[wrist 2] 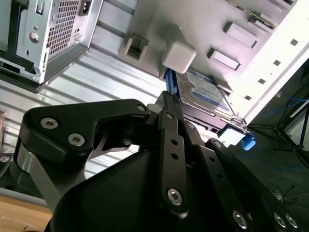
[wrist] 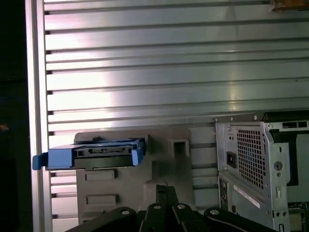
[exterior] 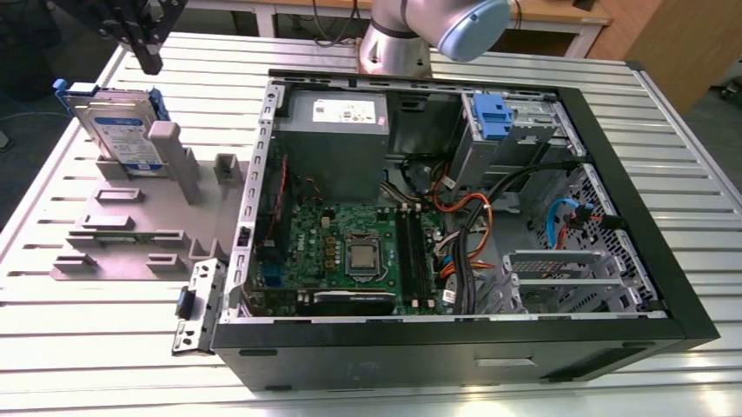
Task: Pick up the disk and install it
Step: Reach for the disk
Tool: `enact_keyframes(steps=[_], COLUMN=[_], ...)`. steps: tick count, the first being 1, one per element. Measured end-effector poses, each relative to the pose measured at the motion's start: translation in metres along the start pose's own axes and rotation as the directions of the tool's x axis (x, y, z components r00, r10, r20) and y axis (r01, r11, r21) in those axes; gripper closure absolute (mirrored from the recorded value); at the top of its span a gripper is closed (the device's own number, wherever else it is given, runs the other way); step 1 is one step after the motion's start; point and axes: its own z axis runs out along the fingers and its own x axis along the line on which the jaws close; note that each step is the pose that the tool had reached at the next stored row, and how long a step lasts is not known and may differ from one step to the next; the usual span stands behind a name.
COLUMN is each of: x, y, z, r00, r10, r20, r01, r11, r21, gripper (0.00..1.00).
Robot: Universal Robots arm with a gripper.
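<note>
Blue-framed, our disk (exterior: 120, 130) stands upright in the grey rack (exterior: 130, 233) beside the open case (exterior: 464, 337). We hang our gripper (exterior: 149, 62) just above it, apart, closed narrow, holding nothing.

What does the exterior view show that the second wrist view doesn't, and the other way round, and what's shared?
Exterior view: inside the open black computer case, a green motherboard and a small blue plastic clip. Second wrist view: the case's perforated grey metal rear face. Both: the flat silver disk with blue frame, upright in the grey plastic holder, and the black gripper near it.
</note>
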Motion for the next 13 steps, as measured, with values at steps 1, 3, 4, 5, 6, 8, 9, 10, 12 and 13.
enact_keyframes(steps=[1, 3, 4, 5, 6, 8, 9, 10, 12, 13], x=[0.0015, 0.0061, 0.0087, 0.0111, 0.0132, 0.0152, 0.0154, 0.0154, 0.0157, 0.0159], y=[0.0003, 0.0004, 0.0004, 0.0004, 0.0003, 0.0001, 0.0001, 0.0001, 0.0001, 0.0], z=[0.0003, 0.001, 0.0013, 0.0015, 0.0017, 0.0018, 0.0019, 0.0018, 0.0018, 0.0018], r00=[1.0, 1.0, 1.0, 1.0, 1.0, 1.0, 1.0, 1.0, 1.0, 1.0], r10=[0.0, 0.0, 0.0, 0.0, 0.0, 0.0, 0.0, 0.0, 0.0, 0.0], r20=[-0.0011, -0.0022, -0.0026, -0.0031, -0.0035, -0.0039, -0.0039, -0.004, -0.0039, -0.0039], r01=[0.0, 0.0, 0.0, 0.0, 0.0, 0.0, 0.0, 0.0, 0.0, 0.0], r11=[1.0, 1.0, 1.0, 1.0, 1.0, 1.0, 1.0, 1.0, 1.0, 1.0], r21=[0.0003, 0.0003, 0.0003, 0.0003, 0.0004, 0.0004, 0.0004, 0.0005, 0.0004, 0.0004], gripper=[0.89, 0.89, 0.89, 0.89, 0.89, 0.89, 0.89, 0.89, 0.89, 0.89])
